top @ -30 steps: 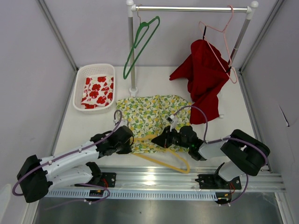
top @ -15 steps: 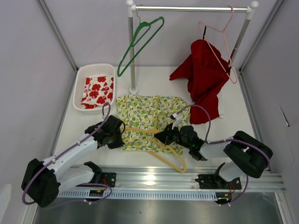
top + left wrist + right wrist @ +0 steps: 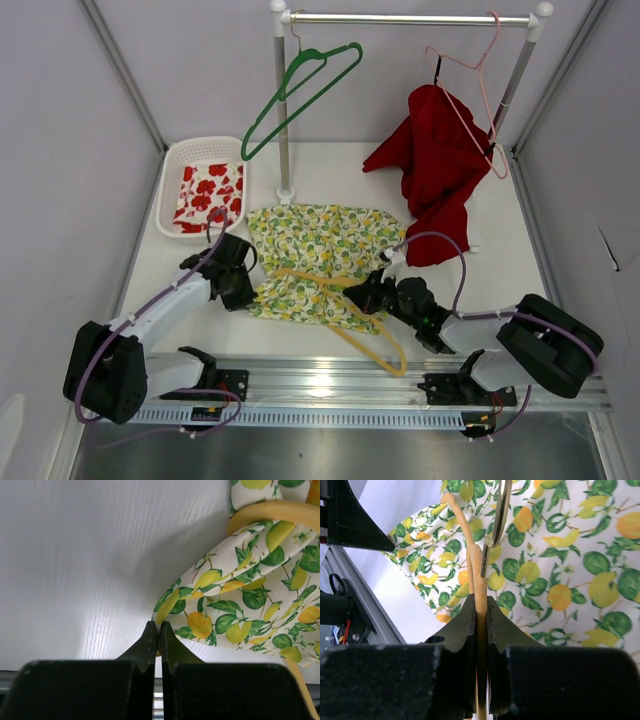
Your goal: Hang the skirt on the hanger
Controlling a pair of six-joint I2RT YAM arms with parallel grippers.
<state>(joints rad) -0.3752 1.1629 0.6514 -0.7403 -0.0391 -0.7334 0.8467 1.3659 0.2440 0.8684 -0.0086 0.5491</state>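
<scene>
While lying low toward the near edge of the bench, grips from both sides. On the left, pinches the near-left hem of the lemon-print skirt (image 3: 320, 245) with the left pincer (image 3: 158, 630), jaws pressed together and only the cloth's edge caught at the tips. On the right, clamps the yellow hanger (image 3: 300, 273) with the right pincer (image 3: 481, 607), jaws narrow and closed on the bar, just below the metal hook (image 3: 499, 510).

Leaves the skirt spread over the middle of the white bench (image 3: 330, 175), rumpled, printed side up, its near-left corner drawn out toward the left pincer. Has the hanger lying flat, with one arm across the top of the skirt and pointing toward the left edge. Has the other arm and the bottom bar reaching past the cloth toward the near edge, right of centre. Cannot tell whether any part of the hanger sits inside the skirt's waist.

Shows, in the far-left corner, a white basket (image 3: 170, 190) holding a red-flowered cloth (image 3: 208, 190). Shows, along the far edge, a rack with a metal rail (image 3: 410, 18), carrying a green hanger (image 3: 300, 108) tilted sideways near the left post and a red garment (image 3: 435, 170) toward the right end.
</scene>
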